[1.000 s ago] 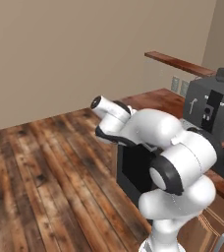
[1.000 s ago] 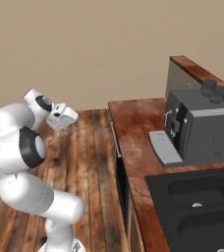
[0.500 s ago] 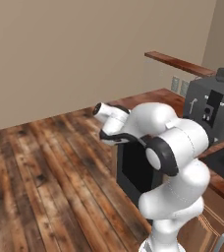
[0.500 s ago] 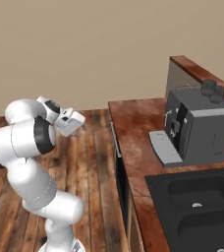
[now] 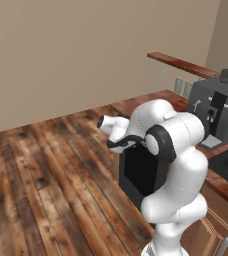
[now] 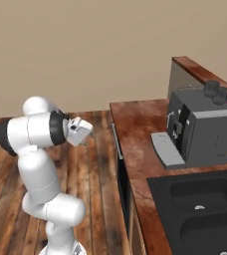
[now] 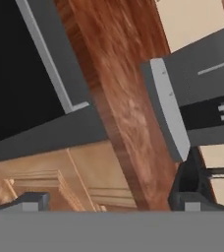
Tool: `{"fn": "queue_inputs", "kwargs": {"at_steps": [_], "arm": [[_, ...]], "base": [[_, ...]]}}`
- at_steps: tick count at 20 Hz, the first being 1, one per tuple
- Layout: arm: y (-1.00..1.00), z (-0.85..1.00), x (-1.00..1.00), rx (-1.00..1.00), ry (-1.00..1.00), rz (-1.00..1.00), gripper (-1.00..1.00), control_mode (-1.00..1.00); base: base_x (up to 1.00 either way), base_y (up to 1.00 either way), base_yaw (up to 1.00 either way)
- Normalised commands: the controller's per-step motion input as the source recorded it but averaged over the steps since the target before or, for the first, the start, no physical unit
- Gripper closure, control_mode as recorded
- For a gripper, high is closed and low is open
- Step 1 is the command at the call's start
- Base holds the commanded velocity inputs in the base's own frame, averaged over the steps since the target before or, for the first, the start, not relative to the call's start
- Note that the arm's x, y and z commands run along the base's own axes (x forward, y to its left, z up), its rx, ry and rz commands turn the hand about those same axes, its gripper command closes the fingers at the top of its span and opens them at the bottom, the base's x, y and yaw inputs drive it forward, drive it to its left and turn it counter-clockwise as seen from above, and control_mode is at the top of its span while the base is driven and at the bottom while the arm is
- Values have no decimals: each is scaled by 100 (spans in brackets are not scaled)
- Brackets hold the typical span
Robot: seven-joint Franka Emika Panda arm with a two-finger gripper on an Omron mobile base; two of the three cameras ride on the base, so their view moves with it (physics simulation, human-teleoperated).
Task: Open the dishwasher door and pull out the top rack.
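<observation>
Hand view: my gripper [image 7: 109, 199] is spread and empty, off the dishwasher door [image 7: 20, 74]. Risk: the silver handle [image 7: 47, 56] runs skewed, so fingers may straddle it badly and slip.

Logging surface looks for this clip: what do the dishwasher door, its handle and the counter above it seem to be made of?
The dishwasher door looks like smooth black glass or glossy plastic, flat and unmarked, in a dark grey frame. Its handle reads as brushed metal: a thin pale silver bar. The counter looks like polished reddish-brown wood or a wood-look laminate, with visible grain and a soft sheen. All rendered, so these are impressions.
</observation>
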Motion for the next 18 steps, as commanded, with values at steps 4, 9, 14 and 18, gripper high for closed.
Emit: {"fn": "queue_inputs", "kwargs": {"at_steps": [4,9,14,18], "arm": [[-11,-41,26,-13,0,0,-100,-100],[-9,-27,27,-12,0,0,-100,-100],[-7,-25,33,-9,0,0,-100,-100],[-7,-23,41,-8,0,0,-100,-100]], "base": [[0,0,0],[0,0,0],[0,0,0],[0,0,0]]}}
